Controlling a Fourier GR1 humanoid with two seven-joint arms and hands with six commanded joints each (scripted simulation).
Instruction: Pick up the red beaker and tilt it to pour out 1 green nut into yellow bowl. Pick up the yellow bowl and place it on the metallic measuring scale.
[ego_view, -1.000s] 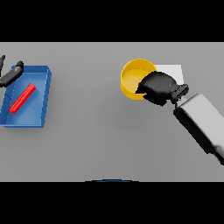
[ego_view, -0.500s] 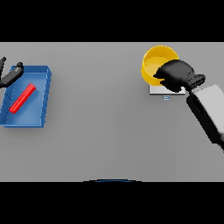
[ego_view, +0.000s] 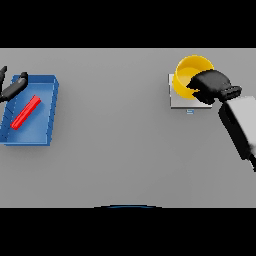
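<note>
Head view is showing the right hand (ego_view: 212, 85) curling its fingers over the near rim of the yellow bowl (ego_view: 189, 72), gripping it; the bowl is sitting over the metallic measuring scale (ego_view: 176, 100), overhanging its far edge; the left hand (ego_view: 12, 87) is resting at the far left with fingers bent, holding nothing, beside the blue tray (ego_view: 50, 107); inside the tray a red beaker (ego_view: 26, 112) is lying on its side.

No text, label or number can be read anywhere — not on any object.
</note>
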